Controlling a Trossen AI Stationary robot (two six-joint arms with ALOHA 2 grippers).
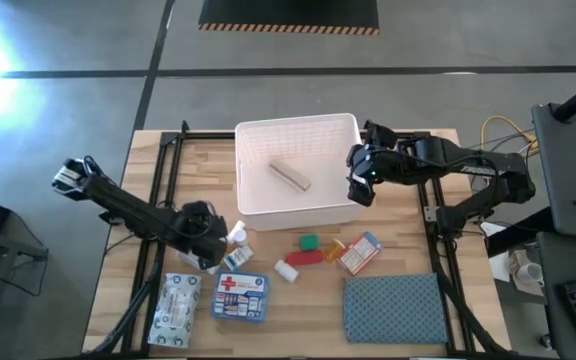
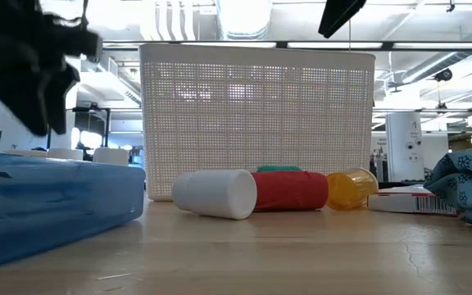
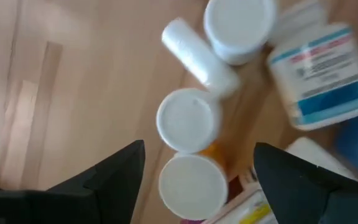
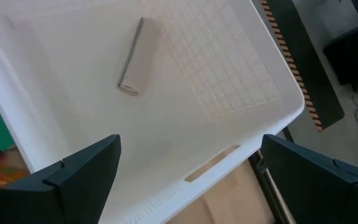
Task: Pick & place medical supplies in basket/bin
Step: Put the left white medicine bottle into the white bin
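My left gripper is open and hovers above a cluster of white pill bottles. Its fingers stand on either side of two white caps without touching them. In front of them lie the blue first-aid box and the white patterned packet. My right gripper is open and empty above the right wall of the white basket. A beige roll lies on the basket floor. A white roll, a red pack, a green pack and an orange vial lie in front of the basket.
A white and red carton lies right of the small packs. The blue-grey textured cloth lies flat near the table's near right corner. Black frame rails run along both sides of the table. In the low view the basket stands behind the packs.
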